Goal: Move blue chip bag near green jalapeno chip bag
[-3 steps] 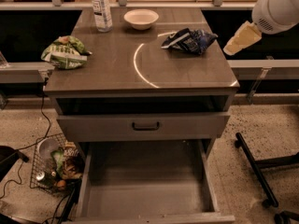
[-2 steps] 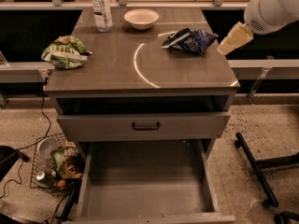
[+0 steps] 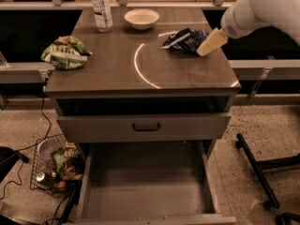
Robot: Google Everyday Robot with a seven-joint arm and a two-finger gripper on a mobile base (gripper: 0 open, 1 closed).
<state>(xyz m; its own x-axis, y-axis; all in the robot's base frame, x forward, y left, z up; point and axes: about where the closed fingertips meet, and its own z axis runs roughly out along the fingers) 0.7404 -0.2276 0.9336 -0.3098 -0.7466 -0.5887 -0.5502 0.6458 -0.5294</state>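
Camera view: a grey table fills the middle, its bottom drawer pulled out and the upper one closed. The white arm reaches in from the upper right. A wire basket of clutter sits on the floor at lower left. The green bag lies at the tabletop's left edge. The blue bag lies well apart from it, at the right rear. A bottle and a bowl stand along the back. The cream gripper is at the blue bag's right edge in the view; whether it is touching it cannot be told.
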